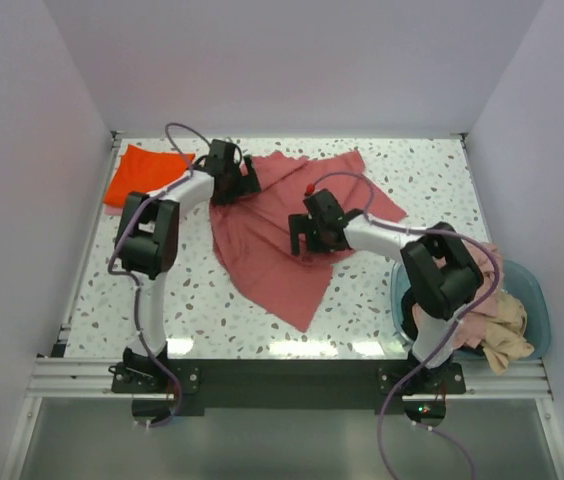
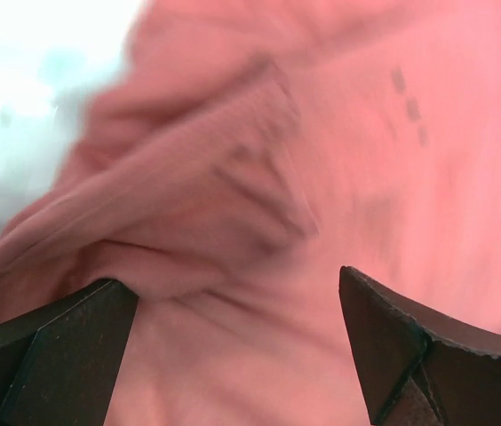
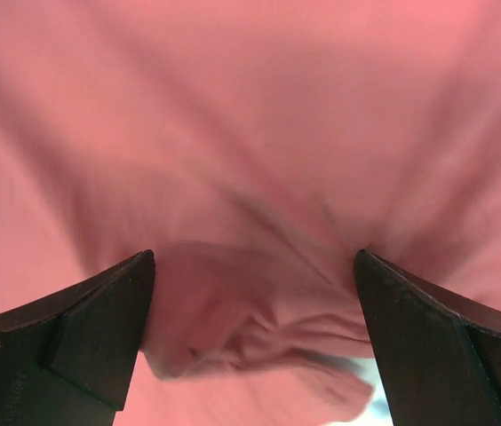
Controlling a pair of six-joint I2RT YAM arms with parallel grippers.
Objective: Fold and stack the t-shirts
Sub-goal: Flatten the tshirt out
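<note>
The table (image 1: 202, 300) carries one dusty salmon-pink t-shirt (image 1: 262, 250), which lies crumpled and unfolded under both tools and between them. The teal basin (image 1: 537, 300) with more shirts (image 1: 507, 335) is behind the right arm. The orange t-shirt (image 1: 142, 172) lies just beside the left gripper (image 1: 237, 182), on its outer side.

Both the left gripper and the right gripper (image 1: 305, 240) have their jaws wide apart and grip nothing. Loose cloth is bunched between the fingers (image 3: 99, 328) of the right one, and a thick fold (image 2: 197, 204) lies in front of the left one.

I judge the main risk is closing on these bunches. The jaws may catch several layers, so lifting drags the shirt into a twisted heap. An uneven pull may also push it onto the orange one.
</note>
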